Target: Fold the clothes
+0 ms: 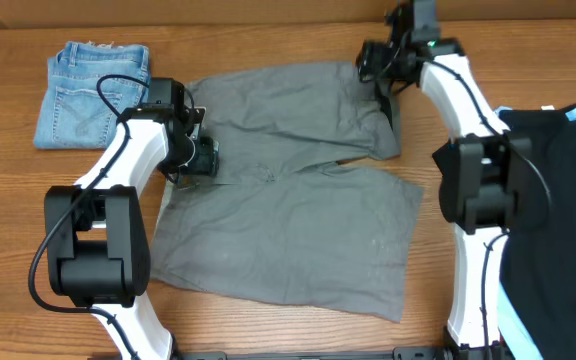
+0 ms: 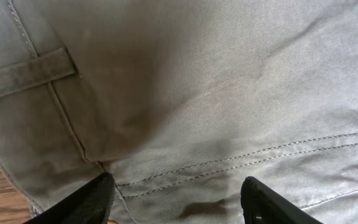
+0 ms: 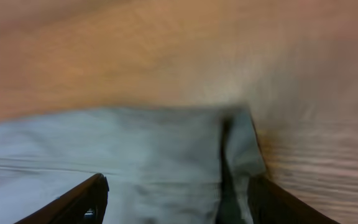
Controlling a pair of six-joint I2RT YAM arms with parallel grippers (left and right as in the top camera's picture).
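The grey shorts point(image 1: 288, 190) lie spread flat in the middle of the table, waistband to the left, both legs pointing right. My left gripper point(image 1: 190, 160) is open just above the waistband at the shorts' left edge; in the left wrist view its fingers point(image 2: 179, 202) straddle stitched grey fabric point(image 2: 197, 93) with a belt loop point(image 2: 27, 74). My right gripper point(image 1: 380, 88) is open at the far right corner of the upper leg; in the right wrist view its fingers point(image 3: 179, 199) straddle the blurred hem corner point(image 3: 166, 155).
Small folded blue denim shorts point(image 1: 90, 94) lie at the back left. A black garment with light-blue fabric point(image 1: 558, 200) lies at the right edge. Bare wooden table point(image 1: 8, 220) surrounds the shorts.
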